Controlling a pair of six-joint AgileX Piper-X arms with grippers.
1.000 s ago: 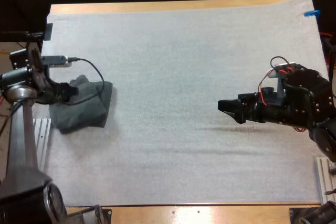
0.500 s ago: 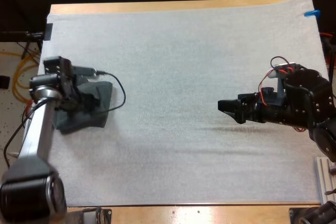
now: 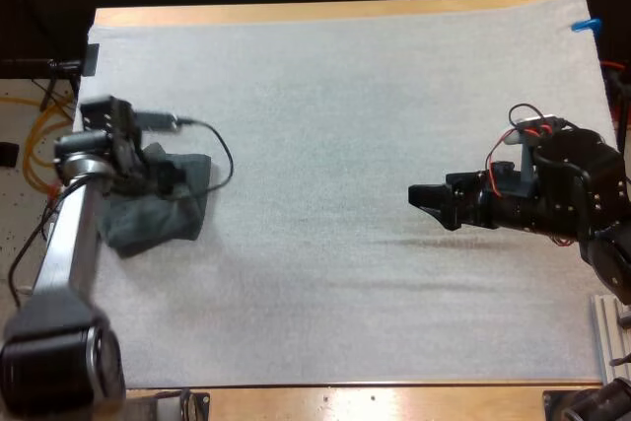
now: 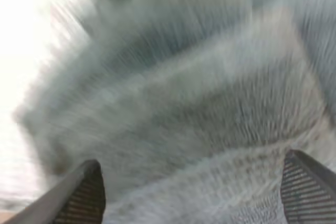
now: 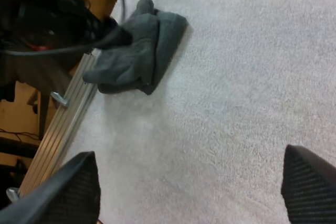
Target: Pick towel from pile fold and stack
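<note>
L gripper (image 3: 168, 176) is over the far part of the crumpled dark grey-green towel (image 3: 156, 216), which lies at the left edge of the white mat (image 3: 345, 115); in the left wrist view its fingers (image 4: 84, 195) stand wide apart, released, w/ towel cloth (image 4: 178, 108) close beneath and ahead of them; can't tell whether the tips touch the cloth.

Vs 1 s ago: L arm has swung in from the left side, so its forearm now runs up from the lower left corner of the high view; vs 0.5 s ago the wrist sits slightly nearer the table's far side; towel is in the same spot, its far bump still sticking up.

R gripper (image 3: 422, 196) hovers over bare mat right of centre, pointing toward the towel, well apart from it; no change from either earlier frame; right wrist view shows its fingers (image 5: 79, 187) apart, released, nothing between them; towel (image 5: 134, 56) lies far ahead, beside an aluminium rail (image 5: 63, 124) along the mat's edge.
</note>
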